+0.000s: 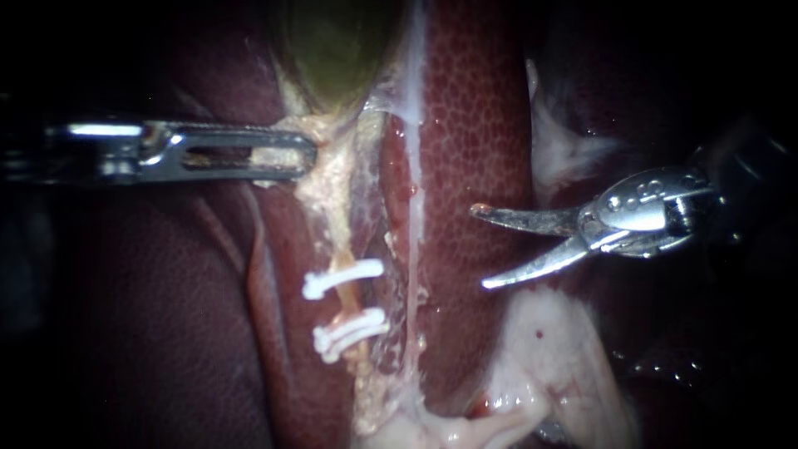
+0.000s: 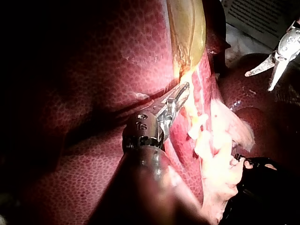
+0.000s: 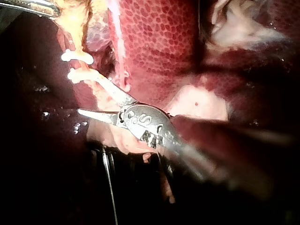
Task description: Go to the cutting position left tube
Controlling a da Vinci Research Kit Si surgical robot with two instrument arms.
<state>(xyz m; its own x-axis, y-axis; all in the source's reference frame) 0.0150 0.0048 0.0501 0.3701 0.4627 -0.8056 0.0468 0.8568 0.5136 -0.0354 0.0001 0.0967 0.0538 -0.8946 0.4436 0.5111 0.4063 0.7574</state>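
The view is filled by the dark red liver [image 1: 474, 125], against which the greenish gallbladder [image 1: 332, 50] is seen at the upper middle. The left instrument [image 1: 309, 154] is brought in level from the left. Its pincer is clenched on the pale tissue [image 1: 328, 179] just under the gallbladder's narrow end, and the same hold is seen in the left wrist view. The right instrument [image 1: 480, 248] is held over the liver at the right. Its two pointed blades are spread wide, with nothing grasped between them and the tips turned toward the tubes. The left tube [image 1: 339, 237] is seen as a thin yellowish strand running down from the held tissue, well apart from the blade tips. It is crossed by an upper white clip [image 1: 342, 278] and, just below, by lower white clips [image 1: 349, 331].
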